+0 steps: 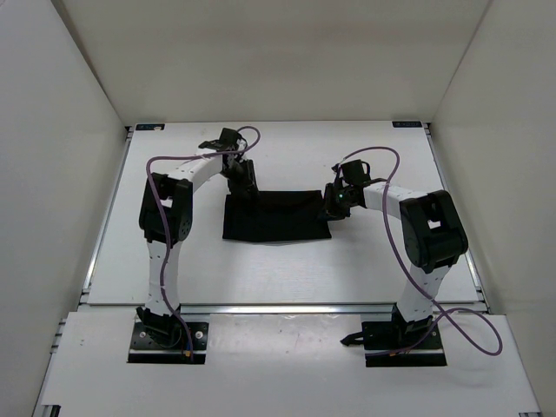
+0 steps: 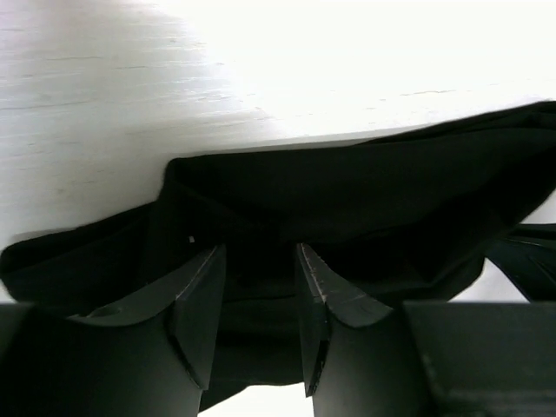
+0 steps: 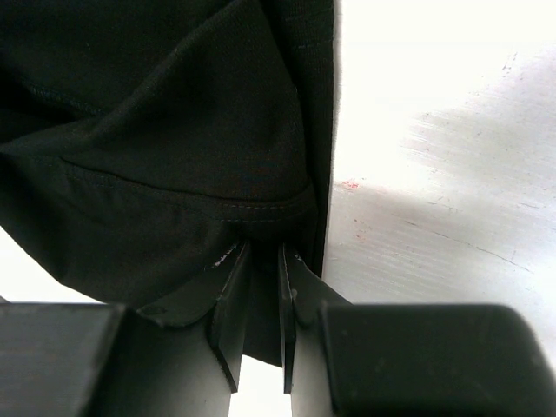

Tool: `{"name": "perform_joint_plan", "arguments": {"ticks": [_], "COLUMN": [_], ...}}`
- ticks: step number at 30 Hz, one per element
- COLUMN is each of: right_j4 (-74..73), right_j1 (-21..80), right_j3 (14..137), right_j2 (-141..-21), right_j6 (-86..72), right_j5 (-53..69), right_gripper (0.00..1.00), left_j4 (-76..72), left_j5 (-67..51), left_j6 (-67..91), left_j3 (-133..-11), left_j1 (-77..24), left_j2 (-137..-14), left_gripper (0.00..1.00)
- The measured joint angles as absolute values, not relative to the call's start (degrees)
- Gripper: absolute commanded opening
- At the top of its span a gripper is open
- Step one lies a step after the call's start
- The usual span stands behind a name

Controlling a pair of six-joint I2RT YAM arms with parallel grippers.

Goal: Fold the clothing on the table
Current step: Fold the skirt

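Black, soft fabric on matte white. The table (image 1: 287, 269) spreads wide beneath and all round the cloth (image 1: 276, 217), which lies flat as a rough rectangle with its long side running left to right. Both arms bend in toward the cloth from its near side.

The left gripper (image 1: 244, 186) sits at the cloth's far left corner. The right gripper (image 1: 334, 207) is on the cloth's right edge, up by the far corner.

In the left wrist view, the fingers (image 2: 198, 304) stand apart with a plain gap between them. Rumpled layers of cloth lie under and between them, but nothing is pinched, so that hand is holding nothing. Over on the right, the fingers (image 3: 228, 313) are drawn nearly together with a fold of cloth caught between them, just below a stitched hem. That hand is clamped on the cloth.

As for handling, this looks light and limp, with no stiffness at all. I'd expect it to sag and drape the moment it's lifted, and to slide easily across that smooth surface if dragged. The layers at the edge look ready to part, so a shallow nip may catch only the top one. The best holds are probably the corners and the hemmed edge, where the fabric is thicker, and the bite should go deep enough to take every layer. With one corner held and the other free, a lift now would likely skew the cloth.
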State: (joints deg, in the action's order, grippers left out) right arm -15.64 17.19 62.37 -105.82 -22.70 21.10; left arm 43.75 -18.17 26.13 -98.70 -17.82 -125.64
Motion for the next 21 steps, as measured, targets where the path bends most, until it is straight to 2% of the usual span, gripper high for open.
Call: {"name": "perform_joint_plan", "arguments": {"ticks": [4, 13, 18, 20, 21], "right_j4": [-15.6, -15.2, -15.2, -15.2, -15.2], "right_j1": [17.2, 17.2, 17.2, 17.2, 17.2], "right_j3": [62.4, 62.4, 62.4, 62.4, 62.4], "right_j2": [-105.8, -106.0, -106.0, -106.0, -106.0], "right_j6": [-22.7, -22.7, -22.7, -22.7, -22.7], "right_j5": [21.1, 21.5, 21.5, 21.6, 21.6], "right_gripper": [0.17, 0.17, 0.17, 0.17, 0.17], "left_j4": [43.8, 47.0, 49.2, 50.0, 50.5], "left_j5": [-16.6, -12.2, -9.2, -7.9, -7.2], "left_j6": [25.5, 24.2, 23.0, 22.3, 22.0], "left_j3": [-98.0, -100.6, -103.7, -104.6, -105.2], "left_j1": [-17.7, -17.9, -18.6, -19.0, -19.3], "left_j2": [-125.6, -126.2, -128.3, -129.5, -129.8], "left_gripper": [0.58, 0.58, 0.49, 0.42, 0.36]}}
